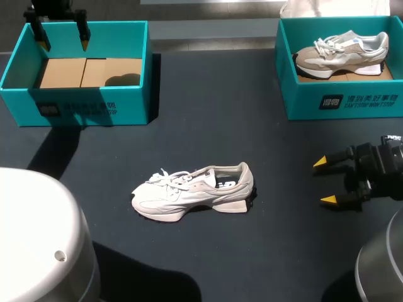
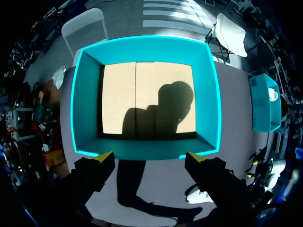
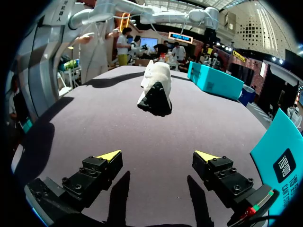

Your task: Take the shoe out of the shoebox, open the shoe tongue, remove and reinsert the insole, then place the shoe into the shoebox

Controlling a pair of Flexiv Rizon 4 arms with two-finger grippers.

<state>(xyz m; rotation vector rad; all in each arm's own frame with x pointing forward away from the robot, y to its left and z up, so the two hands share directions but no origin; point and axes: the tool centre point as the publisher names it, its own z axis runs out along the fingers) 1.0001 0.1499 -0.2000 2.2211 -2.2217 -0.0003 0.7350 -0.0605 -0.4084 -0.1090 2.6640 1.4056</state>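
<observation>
Dark grey surface (image 1: pixel 208 94) stretches out in front of you, and the shoe (image 1: pixel 192 192) lies on it near the middle, sole down, toe pointing left and heel pointing right. It sits outside both boxes.

Your right end effector (image 1: pixel 324 181) is to the right of the heel and well apart from it. Its two yellow-tipped fingers are spread wide, with nothing between them. In the right wrist view, the shoe lies straight ahead of those released fingers, its dark heel turned toward them and bare surface between.

Your left end effector (image 1: pixel 63 44) hangs over the far side of the left shoebox (image 1: pixel 82 107), at the far left of the surface. Its fingers are also spread and grasp nothing. In the left wrist view you look down into that box, where the tan cardboard floor shows, crossed by a shadow. The shoe is well apart from this end effector, nearer to you and off to the right.

At the far right stands the right shoebox (image 1: pixel 343 104), with a second shoe (image 1: pixel 343 53) lying inside it, toe to the left.
</observation>
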